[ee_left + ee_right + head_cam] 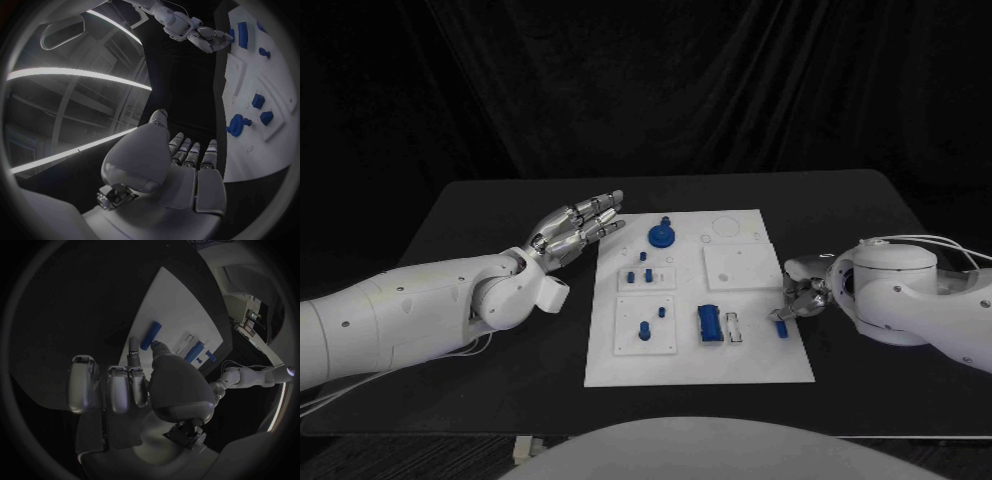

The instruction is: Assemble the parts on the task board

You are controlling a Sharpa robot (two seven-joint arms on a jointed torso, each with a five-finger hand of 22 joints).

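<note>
Task board (733, 355), a flat white plate at the centre of the black table (473, 210), carries small blue plastic parts set in its recessed panels. At its 3 o'clock edge the right hand (798, 300) pinches a slim blue peg (780, 326) between thumb and one finger, the other fingers curled in beside it, the peg's lower end in the air above the board's rim, seemingly ready for carrying to a socket. Just inside lie a blue rectangular block (710, 324) and a pale slotted holder (733, 328). At 10 o'clock the silver left hand (577, 228) hovers open, fingers extended and holding nothing, beside the round blue knob (659, 235), apparently kept clear as a spare.
</note>
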